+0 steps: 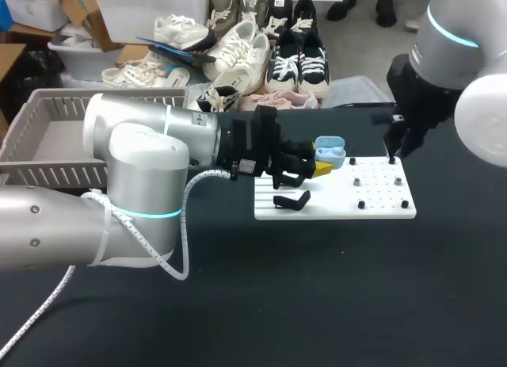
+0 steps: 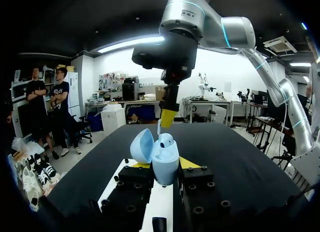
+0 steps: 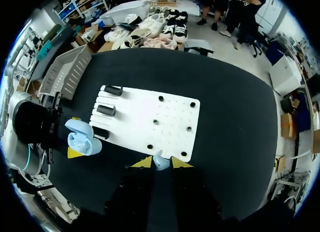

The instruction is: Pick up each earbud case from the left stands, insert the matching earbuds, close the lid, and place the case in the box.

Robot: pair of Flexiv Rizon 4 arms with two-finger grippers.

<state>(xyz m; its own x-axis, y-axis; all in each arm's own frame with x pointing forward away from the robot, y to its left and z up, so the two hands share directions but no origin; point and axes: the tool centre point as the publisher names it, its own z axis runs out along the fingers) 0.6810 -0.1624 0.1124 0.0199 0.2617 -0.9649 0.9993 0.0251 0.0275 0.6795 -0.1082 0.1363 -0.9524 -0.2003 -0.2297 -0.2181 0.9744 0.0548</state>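
A light blue earbud case [image 1: 330, 152] with its lid open is held above the left part of the white board [image 1: 380, 194]; my left gripper [image 1: 321, 164] is shut on it. In the left wrist view the case [image 2: 165, 162] sits between the yellow tips with the lid [image 2: 142, 146] tipped back and one earbud [image 2: 166, 139] in it. My right gripper [image 3: 161, 163] hangs over the board's [image 3: 150, 117] right part, shut on a light blue earbud [image 3: 160, 160]. In the head view the right gripper [image 1: 394, 151] is over the board's far right corner, apart from the case.
Black stands [image 3: 106, 110] line the board's left side, one [image 1: 291, 200] just below the held case. A grey slatted box [image 1: 47, 137] stands at the table's left. Small black pegs [image 1: 361, 204] dot the board's right half.
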